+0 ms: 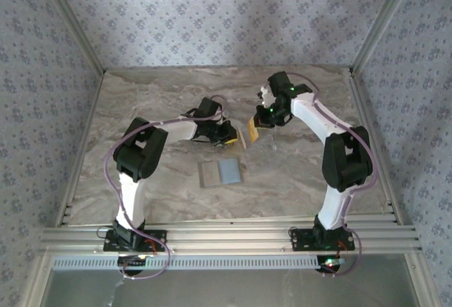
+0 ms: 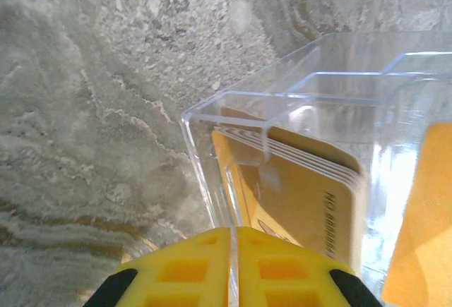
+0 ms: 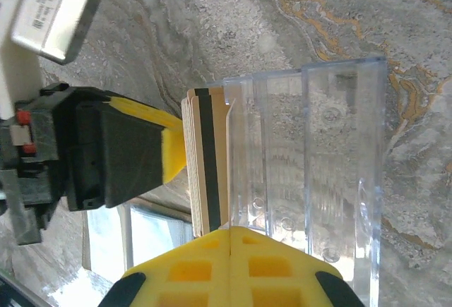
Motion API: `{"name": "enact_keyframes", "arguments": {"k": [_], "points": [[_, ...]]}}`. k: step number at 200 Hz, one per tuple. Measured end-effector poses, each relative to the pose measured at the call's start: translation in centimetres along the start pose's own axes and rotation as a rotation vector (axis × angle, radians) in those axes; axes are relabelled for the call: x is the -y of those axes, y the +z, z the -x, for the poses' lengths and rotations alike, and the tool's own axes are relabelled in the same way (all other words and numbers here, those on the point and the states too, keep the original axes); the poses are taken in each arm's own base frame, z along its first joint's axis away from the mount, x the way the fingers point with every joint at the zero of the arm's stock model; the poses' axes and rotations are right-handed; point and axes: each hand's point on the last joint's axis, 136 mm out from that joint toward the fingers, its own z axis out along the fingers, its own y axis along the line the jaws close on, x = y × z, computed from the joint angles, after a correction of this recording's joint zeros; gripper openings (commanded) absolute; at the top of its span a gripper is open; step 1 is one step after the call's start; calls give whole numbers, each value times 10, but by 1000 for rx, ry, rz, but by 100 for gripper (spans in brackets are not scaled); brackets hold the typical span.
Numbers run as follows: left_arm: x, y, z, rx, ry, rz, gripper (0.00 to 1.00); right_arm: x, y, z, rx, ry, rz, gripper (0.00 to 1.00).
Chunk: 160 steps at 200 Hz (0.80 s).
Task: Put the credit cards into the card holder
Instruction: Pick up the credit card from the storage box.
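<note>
From above, my left gripper (image 1: 227, 135) and my right gripper (image 1: 267, 118) meet at the middle of the frame, either side of a clear box (image 1: 248, 133). The card holder (image 1: 221, 173) lies open and flat on the table (image 1: 141, 109) just below them, toward the lower centre. It is apart from both jaws, and I see nothing yellow on it.

In my left wrist view, my yellow fingers come up from the bottom edge, pressed nearly together with only a thin seam between them. A wall of the box seems to run down into that seam, but I cannot tell whether I am pinching it. The credit cards (image 2: 304, 194) stand as a tight stack in the compartment right of centre. An orange patch at the right edge shows through the plastic, and I cannot tell what it is.

In my right wrist view, my jaws at the bottom centre are shut tight, and the seam sits right at the end of the stack. I cannot tell whether a card or the box edge is between them. My left finger lies against the stack from the left of the frame.

None of the cards looks to be in the holder yet. I see three risks from here:

- **Box comes along:** the cards sit snug, so drawing one out could drag its neighbours or the whole box with it.
- **Spill:** if my left hold on the smooth plastic is shallow, the box could twist and spill the stack.
- **Collision:** my two wrists are very close, so a careless pull could knock them together.
</note>
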Motion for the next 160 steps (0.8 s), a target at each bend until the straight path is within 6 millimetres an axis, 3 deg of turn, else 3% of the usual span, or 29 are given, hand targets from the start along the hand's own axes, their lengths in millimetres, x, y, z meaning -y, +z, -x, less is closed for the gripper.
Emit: {"name": "enact_keyframes", "arguments": {"k": [53, 97, 128, 160], "points": [[11, -16, 5, 29, 13, -21, 11, 0, -8, 2, 22, -4, -9, 0], [14, -37, -3, 50, 19, -20, 11, -4, -23, 4, 65, -22, -34, 0], [12, -57, -6, 91, 40, 5, 11, -24, -32, -3, 85, -69, -36, 0], [-2, -70, -18, 109, 32, 46, 11, -52, -33, -19, 81, -117, -26, 0]]}}
